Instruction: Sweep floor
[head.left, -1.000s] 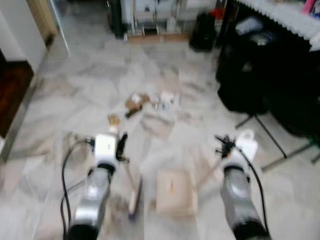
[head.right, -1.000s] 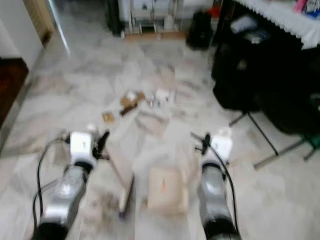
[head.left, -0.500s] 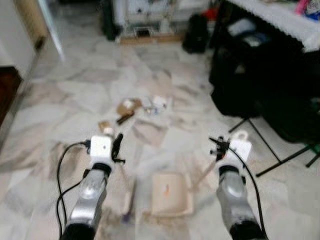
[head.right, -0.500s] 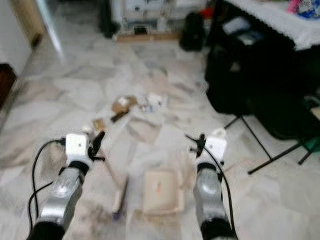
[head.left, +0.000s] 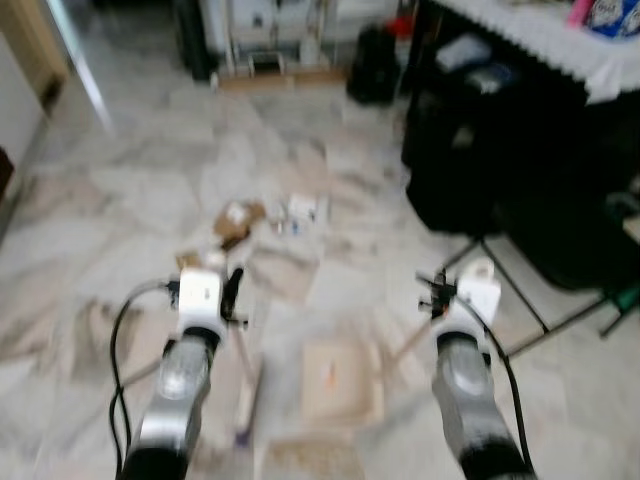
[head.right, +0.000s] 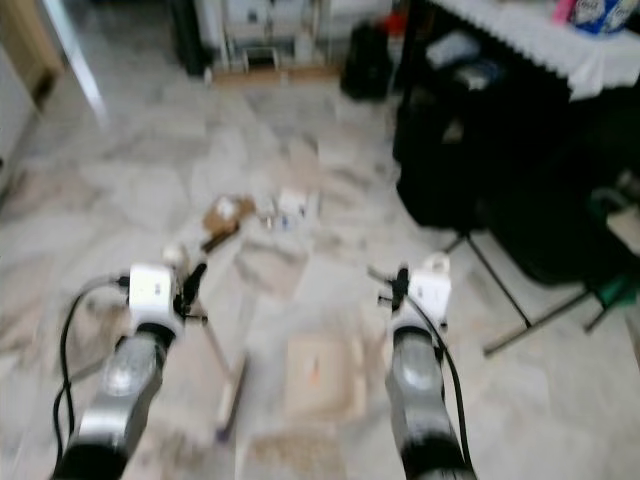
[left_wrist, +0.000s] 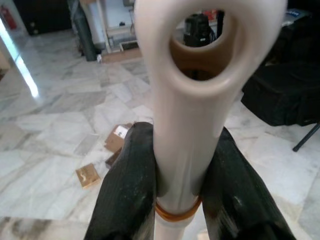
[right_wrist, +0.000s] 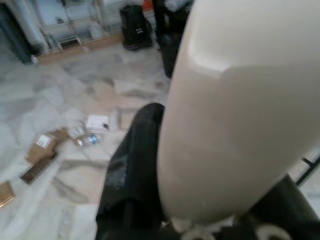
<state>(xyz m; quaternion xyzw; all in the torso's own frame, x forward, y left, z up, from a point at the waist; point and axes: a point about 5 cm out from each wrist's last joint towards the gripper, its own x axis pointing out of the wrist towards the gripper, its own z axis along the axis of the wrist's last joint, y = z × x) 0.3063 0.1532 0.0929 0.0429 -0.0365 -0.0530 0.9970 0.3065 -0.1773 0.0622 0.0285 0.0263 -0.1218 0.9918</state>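
My left gripper (head.left: 236, 293) is shut on the cream handle (left_wrist: 192, 115) of a hand broom, whose brush (head.left: 246, 392) hangs low over the marble floor. The black fingers (left_wrist: 129, 192) clamp the handle just below its ring hole. My right gripper (head.left: 432, 296) is shut on the cream handle (right_wrist: 227, 100) of a beige dustpan (head.left: 340, 378), which lies flat on the floor between the arms. A little ahead lies scattered litter: brown cardboard scraps (head.left: 238, 216) and white paper bits (head.left: 303, 208).
A white-draped table with dark bags (head.left: 500, 150) stands at the right, and thin black stand legs (head.left: 525, 305) reach onto the floor near my right arm. A shelf unit (head.left: 270, 40) and a black bag (head.left: 372, 65) are at the back.
The whole picture has shifted, so the camera has moved. Both grippers keep their hold on broom and dustpan, and the litter looks slightly farther left in view.
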